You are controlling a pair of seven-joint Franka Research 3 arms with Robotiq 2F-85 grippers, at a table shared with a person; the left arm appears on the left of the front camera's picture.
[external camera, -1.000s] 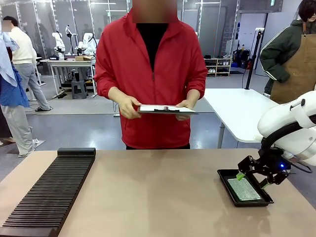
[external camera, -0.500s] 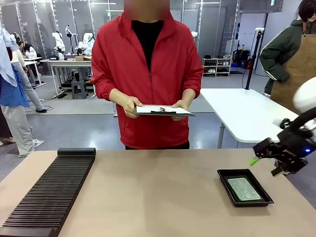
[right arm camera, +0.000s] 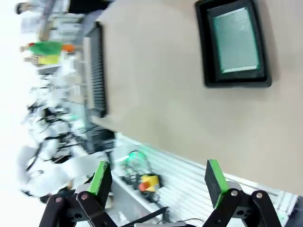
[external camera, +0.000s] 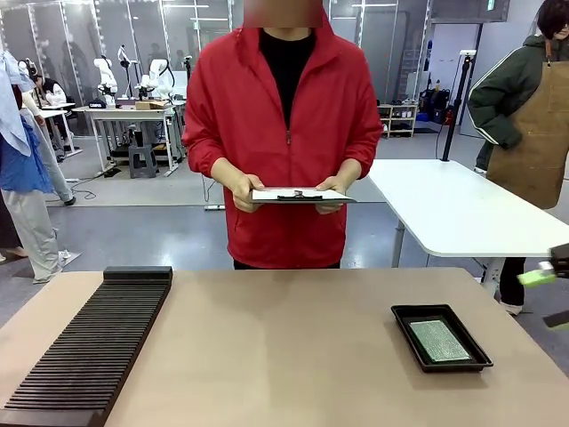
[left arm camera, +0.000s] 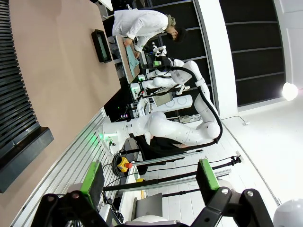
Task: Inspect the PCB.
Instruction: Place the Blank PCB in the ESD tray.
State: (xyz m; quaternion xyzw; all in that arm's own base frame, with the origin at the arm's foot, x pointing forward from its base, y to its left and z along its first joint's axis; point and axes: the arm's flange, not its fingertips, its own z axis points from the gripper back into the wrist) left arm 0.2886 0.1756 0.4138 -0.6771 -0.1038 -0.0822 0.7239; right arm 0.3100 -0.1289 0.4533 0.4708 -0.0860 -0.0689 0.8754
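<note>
Right wrist view first: the right gripper (right arm camera: 156,182) has its two green-padded fingers spread as wide as they go, with nothing between them. Out beyond the fingertips, across a stretch of bare tan table (right arm camera: 156,80), sits the shallow black tray (right arm camera: 233,43), and the PCB (right arm camera: 236,40) lies flat inside it, well apart from the jaws and off toward the side of the right-hand finger. In the front view that gripper (external camera: 553,294) only pokes in at the edge, one green pad showing, above and beside the tray (external camera: 441,337) with the board (external camera: 438,340) in it.

Left wrist view: the left gripper (left arm camera: 149,179) is likewise wide open and empty, hanging off the table's near edge; the long ribbed rack (left arm camera: 16,99) runs ahead of the left-hand finger, and the tray (left arm camera: 101,46) is far off beyond it.

Farther back, a person in a red jacket (external camera: 284,133) stands at the far side holding a clipboard (external camera: 300,196).

I'd judge the board to be light, thin and stiff, with a speckled face that may scratch or shed parts if pinched hard. Lying flat inside the tray's rim, it leaves little for fingers to get under. The bare long edges look the sensible place to take hold, jaws straddling its narrow width, gently.
</note>
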